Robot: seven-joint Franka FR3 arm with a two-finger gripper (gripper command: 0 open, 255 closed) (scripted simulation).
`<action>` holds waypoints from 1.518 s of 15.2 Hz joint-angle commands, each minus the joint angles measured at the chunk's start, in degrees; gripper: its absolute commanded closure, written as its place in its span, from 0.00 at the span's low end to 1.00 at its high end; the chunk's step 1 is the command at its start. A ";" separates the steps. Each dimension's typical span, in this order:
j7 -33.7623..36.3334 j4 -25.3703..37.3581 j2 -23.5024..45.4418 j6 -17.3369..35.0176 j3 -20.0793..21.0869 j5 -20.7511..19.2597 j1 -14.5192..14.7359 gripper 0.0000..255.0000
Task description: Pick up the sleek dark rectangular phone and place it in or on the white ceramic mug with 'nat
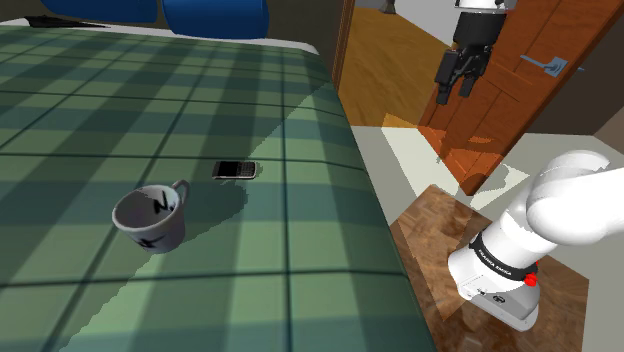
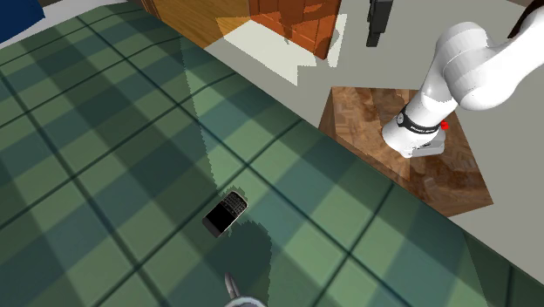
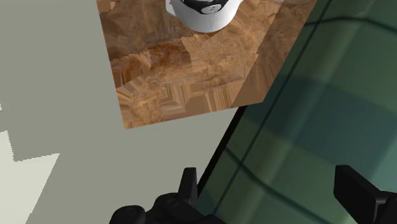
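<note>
We are looking at a broad green plaid cover (image 1: 150,100) spreading well below the gripper (image 1: 454,94) and off to one side of it. In the wrist view its edge is running directly under the fingers, with pale floor (image 3: 51,95) lying open beyond it. An orange-brown door (image 1: 520,90) is showing behind the gripper in the shoulder view. The wood-patterned stand (image 2: 453,179) is sitting on the floor beneath the gripper, just beside the cover's edge, and the white arm (image 2: 462,70) is rising from it. The gripper is hanging high in open air, its two black fingers (image 3: 188,184) spread wide with nothing between them. The shoulder view is giving us the whole white mug (image 1: 150,218), dark markings on it, lying farthest from the gripper, while the second exterior view is catching just its rim and handle. The dark phone (image 1: 236,170) is lying flat on the cover between gripper and mug, near the mug but apart from it.
</note>
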 commanded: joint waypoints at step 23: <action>-7.78 14.65 38.35 29.03 9.68 1.74 10.70 0.00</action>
